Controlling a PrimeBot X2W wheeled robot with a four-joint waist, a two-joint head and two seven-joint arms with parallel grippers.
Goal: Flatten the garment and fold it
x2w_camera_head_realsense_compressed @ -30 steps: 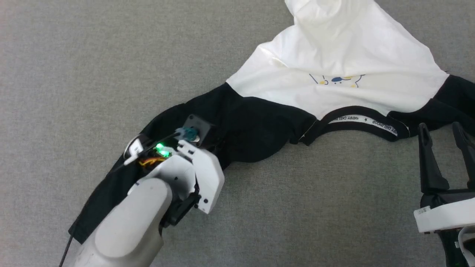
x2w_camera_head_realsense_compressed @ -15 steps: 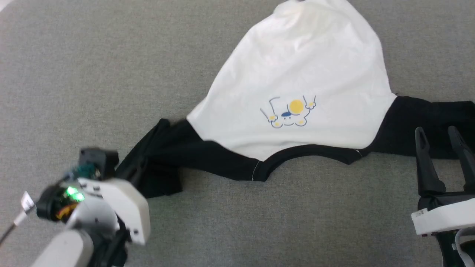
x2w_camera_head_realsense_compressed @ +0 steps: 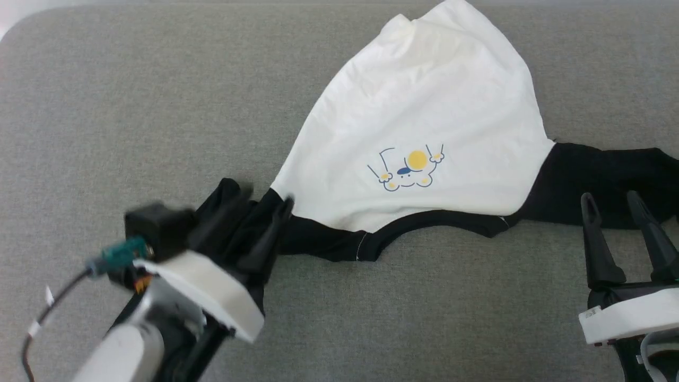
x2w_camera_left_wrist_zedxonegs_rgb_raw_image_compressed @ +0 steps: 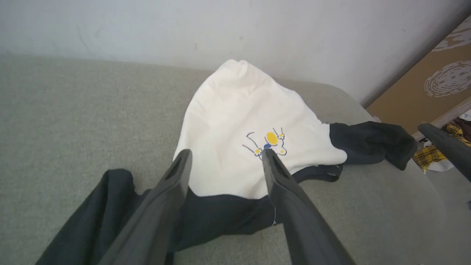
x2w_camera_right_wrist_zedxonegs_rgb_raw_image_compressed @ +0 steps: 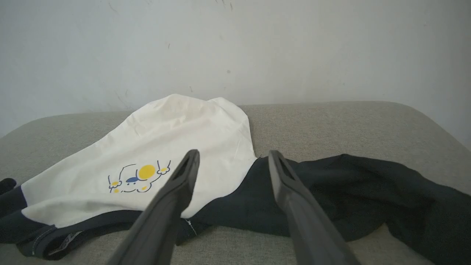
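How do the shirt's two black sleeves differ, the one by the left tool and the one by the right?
The left sleeve looks bunched up; the right sleeve lies stretched out sideways. The spread fingers of the left tool hang over the left sleeve, hiding part of it; the fingertips of the right tool reach well past the right sleeve's near edge. Both are black and rest on the grey cushion.
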